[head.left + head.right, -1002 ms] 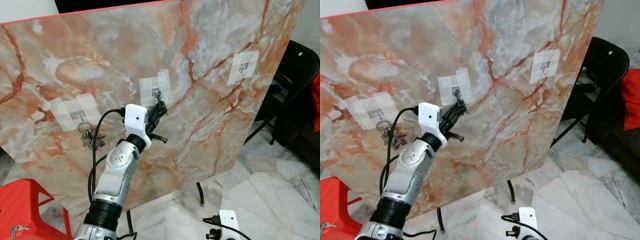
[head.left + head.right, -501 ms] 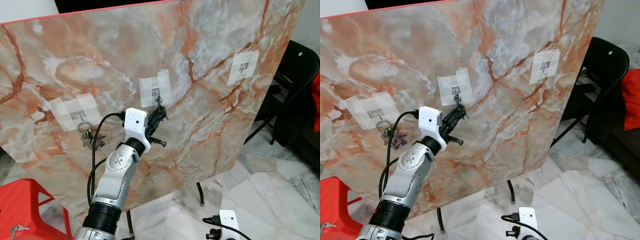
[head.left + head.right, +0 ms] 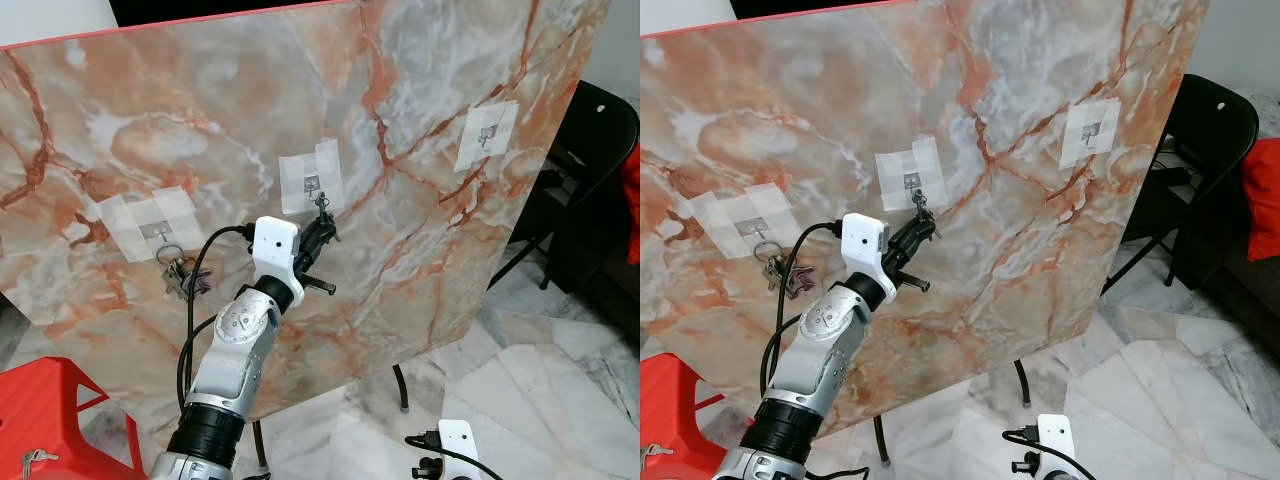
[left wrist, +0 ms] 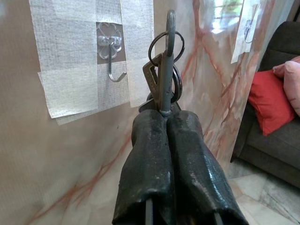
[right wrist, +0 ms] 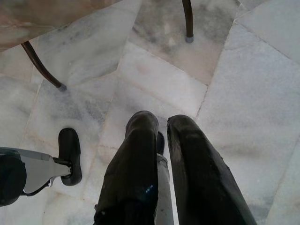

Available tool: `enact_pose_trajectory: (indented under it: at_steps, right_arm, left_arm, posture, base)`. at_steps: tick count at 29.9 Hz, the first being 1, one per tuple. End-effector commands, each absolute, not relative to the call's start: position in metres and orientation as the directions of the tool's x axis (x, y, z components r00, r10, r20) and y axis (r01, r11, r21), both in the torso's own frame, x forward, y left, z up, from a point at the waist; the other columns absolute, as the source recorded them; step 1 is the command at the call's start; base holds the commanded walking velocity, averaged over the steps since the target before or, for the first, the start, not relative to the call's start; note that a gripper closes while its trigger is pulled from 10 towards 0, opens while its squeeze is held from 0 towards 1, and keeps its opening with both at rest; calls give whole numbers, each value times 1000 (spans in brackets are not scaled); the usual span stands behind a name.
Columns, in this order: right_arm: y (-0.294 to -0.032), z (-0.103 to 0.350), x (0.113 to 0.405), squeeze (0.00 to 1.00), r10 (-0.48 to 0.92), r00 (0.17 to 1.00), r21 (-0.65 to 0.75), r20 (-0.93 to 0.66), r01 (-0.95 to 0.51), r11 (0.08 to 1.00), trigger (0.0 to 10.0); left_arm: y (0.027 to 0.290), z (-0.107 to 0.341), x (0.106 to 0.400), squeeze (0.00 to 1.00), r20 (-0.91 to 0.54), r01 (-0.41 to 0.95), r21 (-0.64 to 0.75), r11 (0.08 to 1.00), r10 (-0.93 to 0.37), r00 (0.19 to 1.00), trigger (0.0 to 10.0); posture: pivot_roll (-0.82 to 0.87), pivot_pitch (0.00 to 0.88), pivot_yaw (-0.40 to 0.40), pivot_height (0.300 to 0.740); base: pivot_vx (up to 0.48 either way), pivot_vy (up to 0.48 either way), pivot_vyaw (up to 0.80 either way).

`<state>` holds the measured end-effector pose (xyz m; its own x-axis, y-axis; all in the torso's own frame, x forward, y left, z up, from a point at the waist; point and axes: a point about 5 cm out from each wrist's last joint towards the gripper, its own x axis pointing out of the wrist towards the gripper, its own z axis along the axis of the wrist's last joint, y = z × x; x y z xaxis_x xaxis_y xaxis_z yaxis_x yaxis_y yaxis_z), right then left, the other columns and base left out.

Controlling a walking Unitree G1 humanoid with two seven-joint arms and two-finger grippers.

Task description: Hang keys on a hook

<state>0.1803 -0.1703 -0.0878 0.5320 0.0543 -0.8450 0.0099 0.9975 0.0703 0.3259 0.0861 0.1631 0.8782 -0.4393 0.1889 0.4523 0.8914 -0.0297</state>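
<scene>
— Marble, orange-veined and propped on thin dark legs: what hangs on that slab (image 3: 420, 240)?

— Three clear hooks, each fixed under white tape. The middle hook (image 4: 111, 54) sits near the slab's centre and is bare. The one toward the slab's left edge (image 3: 160, 235) already carries another bunch of keys (image 3: 183, 276). A third (image 3: 487, 132) sits toward the upper right edge.

— And the robot?

— Its left gripper (image 4: 165, 119) is raised to the slab, black fingers (image 4: 150, 154) pressed together on the keys (image 4: 164, 75), which stand up out of the fingertips. The key ring (image 4: 166, 44) is at the top of the bunch, just beside the middle hook, level with it and not on it.

— Are the keys touching the slab?

— Cannot tell from the wrist view; from the head, they sit right at the lower corner of the middle tape patch (image 3: 310, 180).

— The other arm?

— The right gripper (image 5: 161, 136) hangs low over the pale marble floor (image 5: 243, 93), fingers nearly together with a narrow gap, nothing between them.

— Anything around the slab?

— A red stool (image 3: 50, 410) by its lower left corner, a black folding chair (image 3: 600, 130) behind its right edge.
</scene>
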Motion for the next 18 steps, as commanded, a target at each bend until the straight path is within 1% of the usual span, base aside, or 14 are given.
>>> enact_pose_trajectory:
  at_steps: [1,18]
  right_arm:
    - [-170,-87,182,0,56,534,74,-844,11,997,10000]
    - [-170,-87,182,0,56,534,74,-843,12,997,10000]
  left_arm:
    - [85,166,329,0,188,448,-12,894,-438,879,10000]
    - [86,168,335,0,188,416,-6,909,-407,894,10000]
  posture:
    - [-6,0,-8,740]
    - [-7,0,-9,740]
  base:
    - [0,0,0]
    - [0,0,0]
